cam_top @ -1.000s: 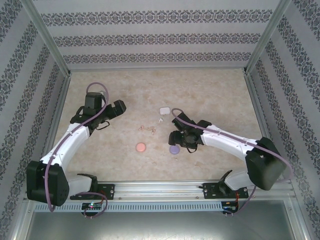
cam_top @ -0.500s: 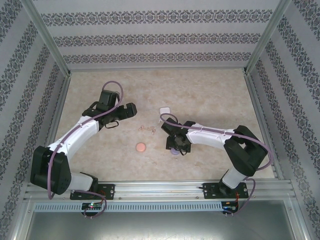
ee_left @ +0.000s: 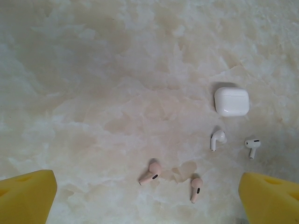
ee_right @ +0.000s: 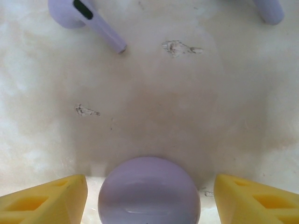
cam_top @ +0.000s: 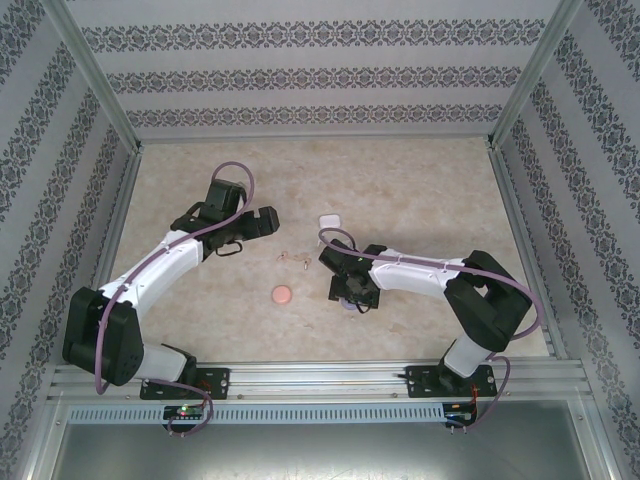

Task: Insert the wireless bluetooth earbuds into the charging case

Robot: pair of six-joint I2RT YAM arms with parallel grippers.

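Seen from above, the left jaws hang spread wide over the marbled beige bench [cam_top: 420, 180], just short of two loose pinkish stemmed earbuds [cam_top: 293, 258]. A round pink case [cam_top: 281, 295] lies nearer the bases and a white rounded-square case [cam_top: 329, 221] farther back. The right jaws sit low over a round purple case [cam_top: 347, 304].

In the left wrist view, the white stemmed earbuds [ee_left: 217, 138] lie just beside their case, all out on the stone.

In the right wrist view, the purple case sits between yellow pads [ee_right: 44, 200] with a gap on each side: jaws apart, nothing clamped. Two purple earbuds [ee_right: 86, 18] lie beyond it.

I'd worry that an off-centre squeeze would squirt that smooth dome into the earbuds and scatter them. The walls are well away, but both arms crowd the middle.
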